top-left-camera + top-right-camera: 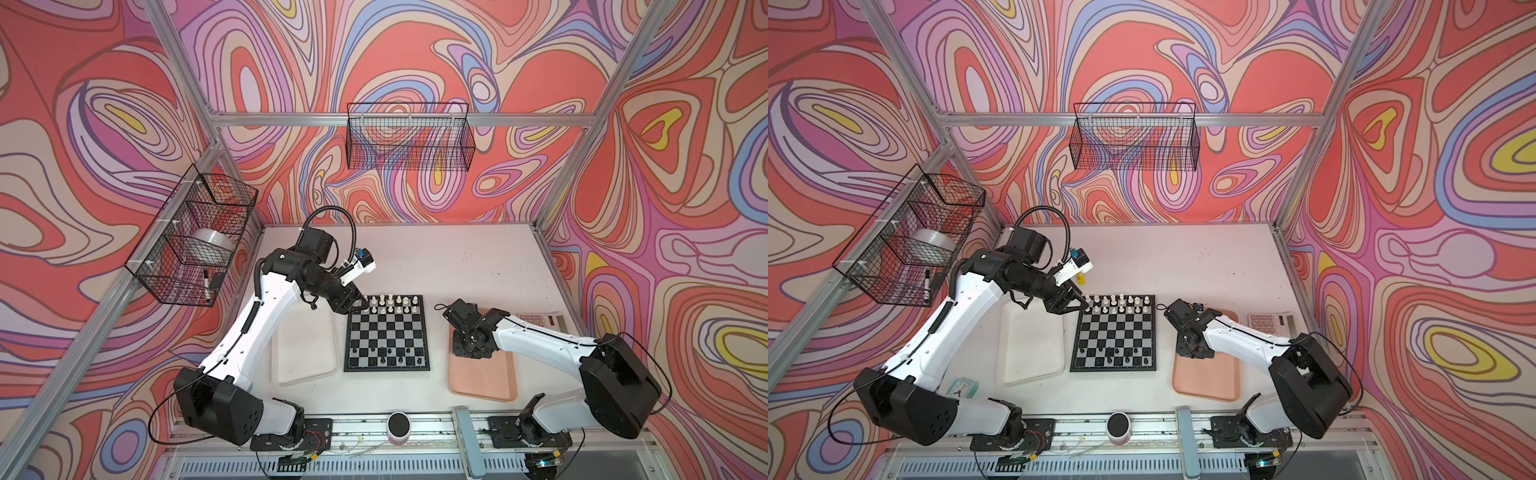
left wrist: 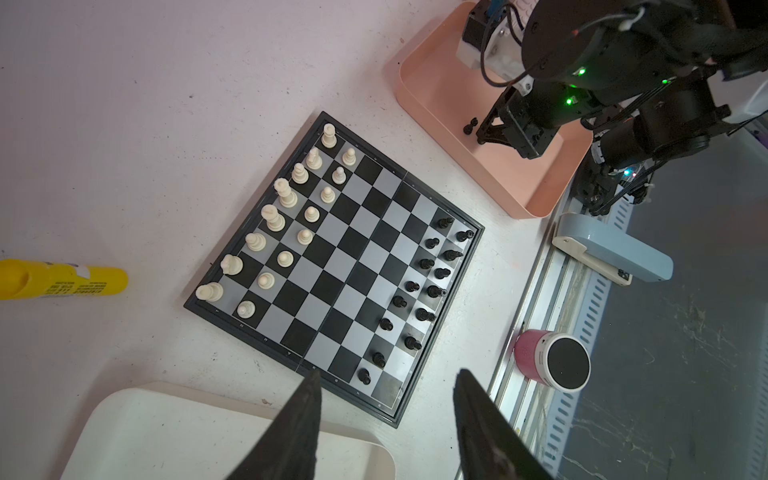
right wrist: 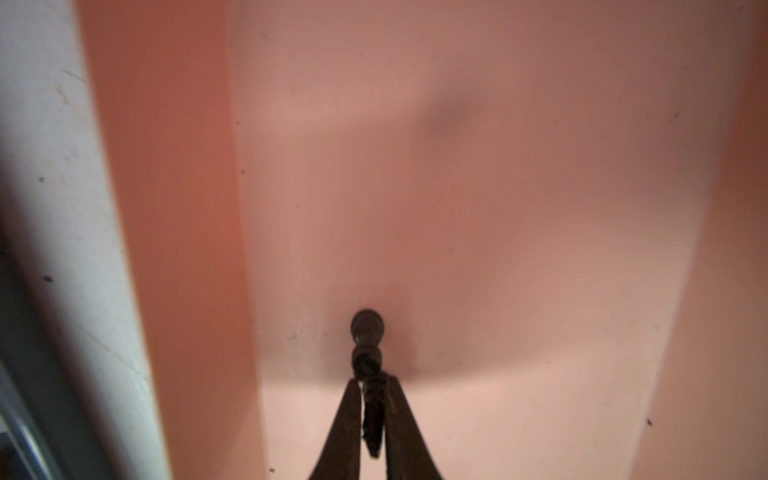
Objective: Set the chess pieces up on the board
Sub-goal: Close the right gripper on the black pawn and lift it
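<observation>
The board (image 1: 386, 332) (image 1: 1113, 332) lies mid-table, black and silver checks. Cream-white chess pieces (image 1: 392, 305) (image 2: 286, 232) fill its two far rows, and black chess pieces (image 1: 386, 357) (image 2: 432, 282) stand along its two near rows. My left gripper (image 2: 386, 374) (image 1: 360, 305) hovers open and empty by the board's far-left corner. My right gripper (image 3: 372, 384) (image 2: 481, 134) reaches down into the pink tray (image 1: 482, 382), shut on one small black chess piece (image 3: 368, 340) (image 2: 469, 126) near the tray floor. In both top views the wrist hides that piece.
A whitish tray (image 1: 305, 353) lies left of the board. A yellow glue stick (image 2: 62, 278) lies behind it. A calculator (image 1: 540, 321) sits far right. A pink speaker (image 1: 399, 428) and a grey-blue block (image 1: 465, 436) stand on the front rail. Wire baskets (image 1: 409, 137) hang on the walls.
</observation>
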Controlling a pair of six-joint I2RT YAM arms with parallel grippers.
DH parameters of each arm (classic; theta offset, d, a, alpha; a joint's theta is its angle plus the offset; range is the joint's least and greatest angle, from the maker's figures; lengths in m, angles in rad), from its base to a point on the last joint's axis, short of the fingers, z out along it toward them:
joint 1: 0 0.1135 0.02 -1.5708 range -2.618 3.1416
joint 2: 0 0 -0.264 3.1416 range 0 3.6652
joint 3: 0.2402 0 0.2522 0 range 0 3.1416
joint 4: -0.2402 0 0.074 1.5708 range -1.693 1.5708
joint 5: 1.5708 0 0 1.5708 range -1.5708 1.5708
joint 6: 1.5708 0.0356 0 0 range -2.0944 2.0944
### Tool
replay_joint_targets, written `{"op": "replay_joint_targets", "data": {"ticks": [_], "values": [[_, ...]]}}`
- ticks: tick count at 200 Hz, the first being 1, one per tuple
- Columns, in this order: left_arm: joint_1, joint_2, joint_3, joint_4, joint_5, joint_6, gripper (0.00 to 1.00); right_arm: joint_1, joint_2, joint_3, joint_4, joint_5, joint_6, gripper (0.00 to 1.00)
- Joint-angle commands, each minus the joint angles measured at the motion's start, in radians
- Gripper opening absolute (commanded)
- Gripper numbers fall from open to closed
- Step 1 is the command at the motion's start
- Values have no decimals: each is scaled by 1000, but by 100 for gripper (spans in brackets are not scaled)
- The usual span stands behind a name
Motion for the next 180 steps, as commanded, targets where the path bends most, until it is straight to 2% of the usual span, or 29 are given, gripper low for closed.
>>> {"op": "replay_joint_targets", "data": {"ticks": [1, 102, 180], "values": [[-5, -18, -12, -1, 1, -10, 53, -4, 0, 9, 2, 11, -3, 10], [-6, -33, -24, 1, -28, -4, 53, -5, -42, 7, -17, -12, -1, 6], [-6, -70, -127, 62, -91, -5, 53, -3, -78, 58, -103, -24, -30, 6]]}}
